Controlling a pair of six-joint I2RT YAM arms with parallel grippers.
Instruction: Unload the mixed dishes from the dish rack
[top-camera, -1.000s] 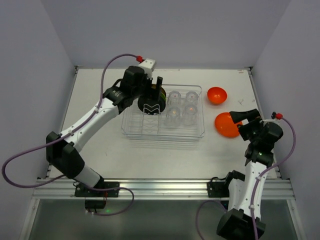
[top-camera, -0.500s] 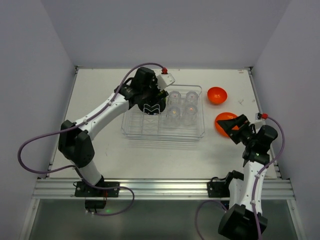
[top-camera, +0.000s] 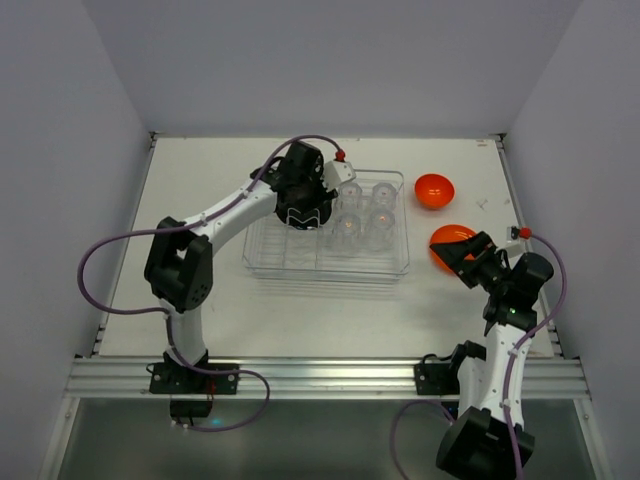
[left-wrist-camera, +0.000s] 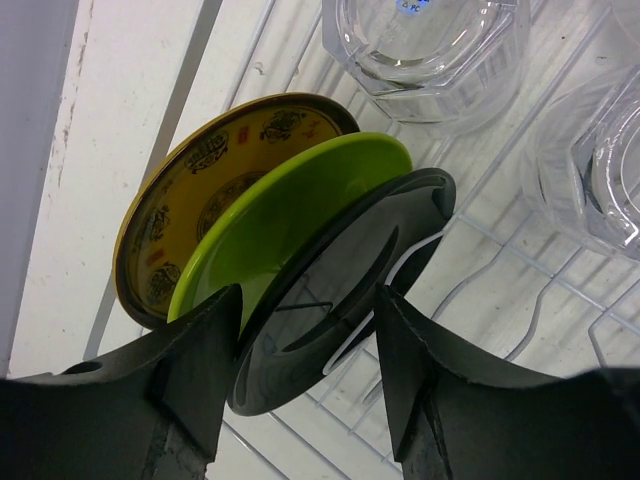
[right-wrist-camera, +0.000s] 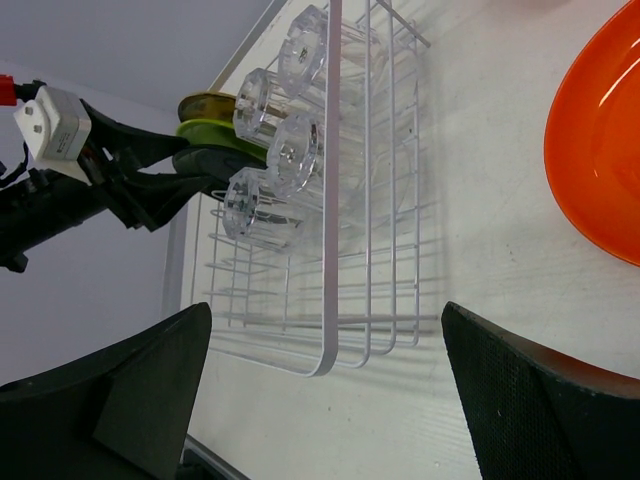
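Now left tool (left-wrist-camera: 305, 297), half-open and gripping nothing yet, straddles the black plate (left-wrist-camera: 400, 215) standing on edge in the dish rack (top-camera: 330, 268).

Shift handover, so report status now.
Left hand open astride black plate in dish rack. Right hand open, empty, by orange plate. Green plate close behind.
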